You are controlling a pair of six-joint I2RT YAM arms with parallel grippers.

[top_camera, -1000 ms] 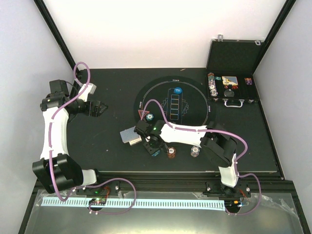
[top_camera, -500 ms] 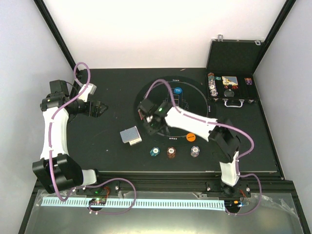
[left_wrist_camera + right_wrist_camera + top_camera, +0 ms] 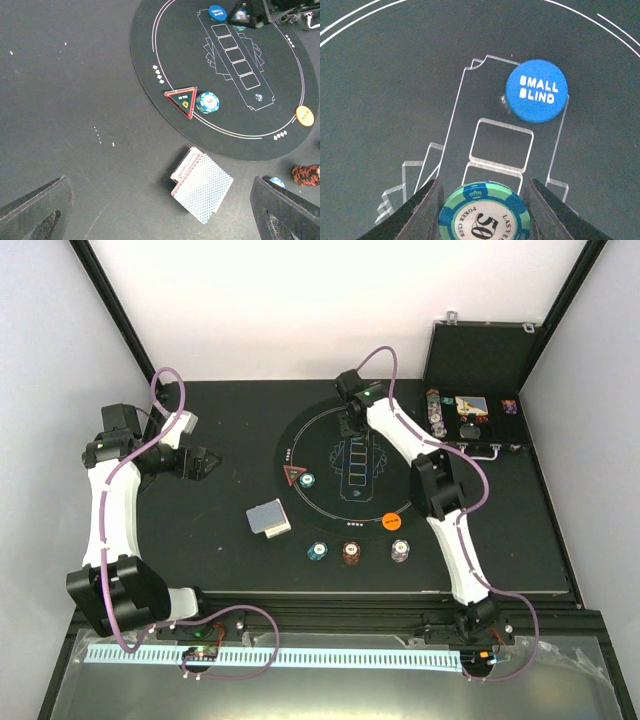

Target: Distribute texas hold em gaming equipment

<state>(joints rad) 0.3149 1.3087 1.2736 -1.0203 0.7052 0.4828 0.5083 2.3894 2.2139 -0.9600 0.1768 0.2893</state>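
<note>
The right gripper [image 3: 350, 426] now reaches over the far part of the round black mat [image 3: 320, 452], where a second ago it hung low beside the card deck [image 3: 268, 518] at the mat's near left edge. Its fingers are clenched on a green chip [image 3: 482, 214] marked 50, held just near of the blue small-blind button [image 3: 536, 91]. With the arm swung away, the orange button [image 3: 391, 523] on the mat's near right rim shows in the top view; a second ago, the arm hid it. The deck, the red triangle [image 3: 296, 477] with another green chip [image 3: 307, 480] touching its right side, and the row of three chips [image 3: 352, 553] near of the mat lie where they were. The left gripper [image 3: 205, 462] has not moved: it hovers over the bare table left of the mat, jaws spread wide, grasping nothing.
</note>
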